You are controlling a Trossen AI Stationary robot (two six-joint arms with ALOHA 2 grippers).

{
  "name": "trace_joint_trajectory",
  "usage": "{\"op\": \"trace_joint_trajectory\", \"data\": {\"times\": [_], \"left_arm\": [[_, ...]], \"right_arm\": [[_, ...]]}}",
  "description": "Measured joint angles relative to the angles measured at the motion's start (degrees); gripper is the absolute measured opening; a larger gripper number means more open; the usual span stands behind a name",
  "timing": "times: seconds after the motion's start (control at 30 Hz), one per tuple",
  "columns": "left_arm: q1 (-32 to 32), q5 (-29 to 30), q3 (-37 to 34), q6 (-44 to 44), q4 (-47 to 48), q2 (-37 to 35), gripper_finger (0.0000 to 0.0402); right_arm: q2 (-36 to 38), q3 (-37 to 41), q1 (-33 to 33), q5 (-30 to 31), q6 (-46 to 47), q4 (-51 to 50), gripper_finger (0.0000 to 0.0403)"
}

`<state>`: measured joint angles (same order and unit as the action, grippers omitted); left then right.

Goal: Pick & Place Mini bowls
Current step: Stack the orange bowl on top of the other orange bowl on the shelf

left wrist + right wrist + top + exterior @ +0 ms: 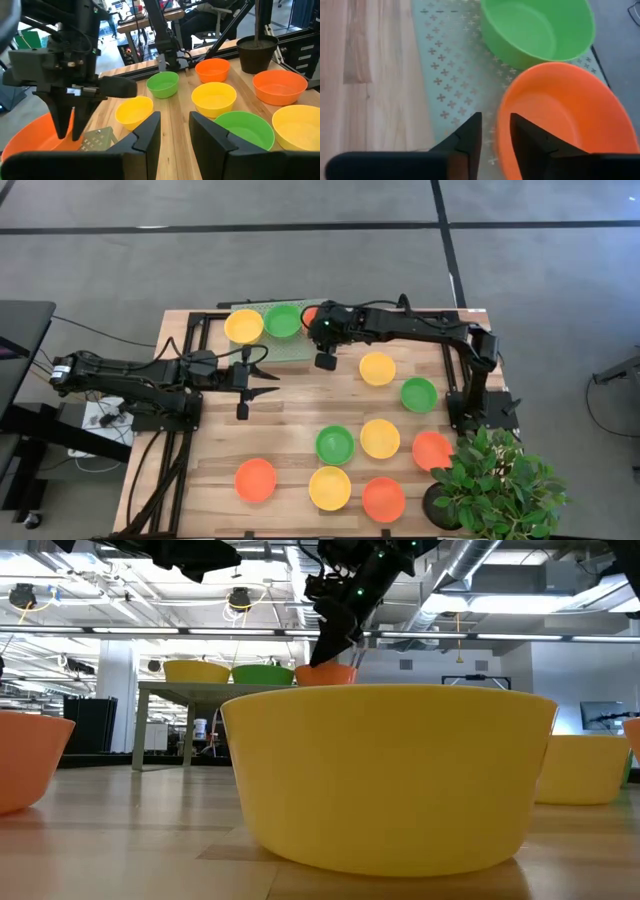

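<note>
Three mini bowls sit on a raised green stand (290,345) at the table's far edge: yellow (243,325), green (283,320) and orange (309,313). My right gripper (495,125) points down over the orange bowl (560,120), open. One finger stands over its inside and one outside, with the rim (502,117) in the gap. The bowl rests on the stand, level with its neighbours in the low view (325,673). My left gripper (268,378) waits open above the table's left middle. Several more red, yellow and green bowls lie on the near half. My right gripper stands astride the orange bowl's rim (502,117) from above. The stand shows between the outer finger (470,135) and the rim. I cannot tell whether the inner finger (525,140) touches the wall.
Loose bowls include yellow (377,367), green (418,394), green (335,444), yellow (380,438), orange (432,450), orange (255,479), yellow (330,487) and orange (383,499). A potted plant (495,480) stands at the near right corner. A yellow bowl (390,780) fills the low view.
</note>
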<state>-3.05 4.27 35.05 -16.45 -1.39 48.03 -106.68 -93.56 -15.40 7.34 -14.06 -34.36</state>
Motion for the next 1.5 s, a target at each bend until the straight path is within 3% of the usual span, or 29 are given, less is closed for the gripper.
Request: {"op": "trace_joint_trajectory", "data": {"times": [0.2,0.43,0.57,0.77,0.87,1.1,1.27,1.5], "left_arm": [[0.0,0.0,0.0,0.0,-0.1,0.0,0.0104],[0.0,0.0,0.0,0.0,-0.3,0.0,0.0104],[0.0,0.0,0.0,0.0,-1.2,0.0,0.0104],[0.0,0.0,0.0,0.0,-1.9,0.0,0.0104],[0.0,0.0,0.0,0.0,-2.2,0.0,0.0104],[0.0,0.0,0.0,1.1,-3.6,0.0,0.0104],[0.0,-0.1,0.0,8.3,-4.0,0.8,0.0104],[-1.2,-9.6,0.0,16.4,-4.7,8.8,0.0104]], "right_arm": [[2.1,0.1,4.1,1.8,-2.9,-0.9,0.012],[9.4,0.1,11.3,16.4,-2.7,-2.7,0.0123],[14.3,0.0,15.9,17.9,2.0,-8.1,0.0122],[19.2,4.0,21.9,15.8,8.1,-13.0,0.0123],[20.9,8.6,23.1,10.4,10.7,-10.9,0.0123],[23.1,23.9,23.4,-0.5,11.7,4.2,0.0123],[22.8,32.9,21.8,-7.0,16.5,16.4,0.0123],[22.3,36.8,21.1,-9.0,20.0,17.8,0.0123]]}}
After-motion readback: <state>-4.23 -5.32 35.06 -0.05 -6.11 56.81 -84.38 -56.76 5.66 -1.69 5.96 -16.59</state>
